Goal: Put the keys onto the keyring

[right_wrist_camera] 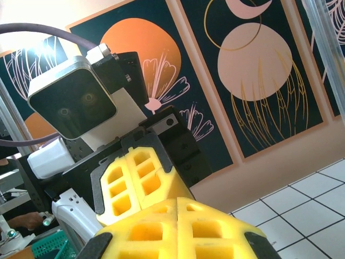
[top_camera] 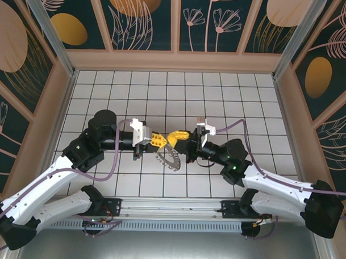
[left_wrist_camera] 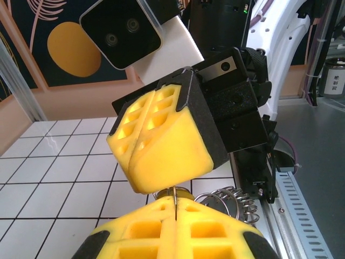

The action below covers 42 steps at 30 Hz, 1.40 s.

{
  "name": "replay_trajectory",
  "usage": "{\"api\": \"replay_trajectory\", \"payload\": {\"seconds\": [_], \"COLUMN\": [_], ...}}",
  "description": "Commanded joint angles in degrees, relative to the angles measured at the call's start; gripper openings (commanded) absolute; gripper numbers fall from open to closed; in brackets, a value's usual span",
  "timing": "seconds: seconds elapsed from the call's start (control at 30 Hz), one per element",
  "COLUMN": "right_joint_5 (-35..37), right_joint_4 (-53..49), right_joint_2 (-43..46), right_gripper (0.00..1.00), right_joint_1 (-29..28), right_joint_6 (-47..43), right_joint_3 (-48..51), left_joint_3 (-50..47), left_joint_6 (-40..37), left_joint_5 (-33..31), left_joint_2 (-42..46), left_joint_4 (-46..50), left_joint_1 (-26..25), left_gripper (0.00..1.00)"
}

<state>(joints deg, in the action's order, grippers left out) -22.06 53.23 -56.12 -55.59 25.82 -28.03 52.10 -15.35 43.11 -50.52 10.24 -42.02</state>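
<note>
Where the two yellow-fingered grippers meet tip to tip, the keyring (top_camera: 169, 158) sits just on the arm-base side of them, over the white tiled floor (top_camera: 219, 97); I cannot tell whether it lies there or hangs. The left gripper (top_camera: 161, 141) is clenched, and a thin metal edge (left_wrist_camera: 174, 198) and a brass-coloured sliver (left_wrist_camera: 182, 190) show at its seam beside the keyring's wire coils. The right gripper (top_camera: 174, 136), also clenched, crowds in above the keyring. An aluminium rail (top_camera: 176, 212) runs beyond the keyring, towards the bases.

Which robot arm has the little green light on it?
The right arm: a green light glows on its dark joint. The left arm has a matching dark joint, but that one looks plain black.
</note>
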Motion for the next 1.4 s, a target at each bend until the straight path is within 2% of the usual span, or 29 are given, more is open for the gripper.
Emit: {"api": "replay_trajectory", "payload": {"seconds": [0.0, 0.23, 0.4, 0.6, 0.77, 0.93, 1.1, 1.37], "right_joint_5": [3.52, 6.26, 6.44, 7.67, 12.17, 18.55, 19.96, 22.67], "right_joint_4": [-2.46, -10.42, -26.03, -41.93, -49.34, -55.99, -56.63, -60.74], "right_joint_2": [2.42, 8.81, 10.46, 8.35, 6.81, 5.61, 5.67, 6.99], "right_gripper": [0.10, 0.30, 0.36, 0.35, 0.34, 0.33, 0.27, 0.23], "right_joint_1": [-0.24, -0.31, -1.36, -7.98, -12.42, -14.09, -14.19, -14.19], "right_joint_6": [-1.02, -4.55, -14.05, -29.50, -35.95, -39.29, -39.89, -40.26], "right_joint_3": [0.71, 0.60, -7.05, -17.58, -21.58, -23.96, -24.13, -24.62], "left_joint_3": [-0.02, -0.78, -2.04, -3.44, -3.01, -2.35, -2.35, -1.80], "left_joint_6": [1.03, 3.02, 5.64, 9.12, 10.51, 10.85, 10.65, 9.80], "left_joint_5": [0.87, -0.13, 1.57, 4.04, 4.44, 4.70, 4.53, 4.53], "left_joint_2": [2.05, 2.86, 3.81, 3.63, 3.50, 3.42, 3.59, 3.59], "left_joint_4": [-5.17, -7.46, -10.19, -13.84, -14.72, -13.78, -13.18, -12.09], "left_joint_1": [-0.35, -0.32, -0.37, -0.37, -0.33, -0.32, -0.41, -0.28], "left_gripper": [0.00, 0.00, 0.00, 0.00, 0.00, 0.00, 0.00, 0.00]}}
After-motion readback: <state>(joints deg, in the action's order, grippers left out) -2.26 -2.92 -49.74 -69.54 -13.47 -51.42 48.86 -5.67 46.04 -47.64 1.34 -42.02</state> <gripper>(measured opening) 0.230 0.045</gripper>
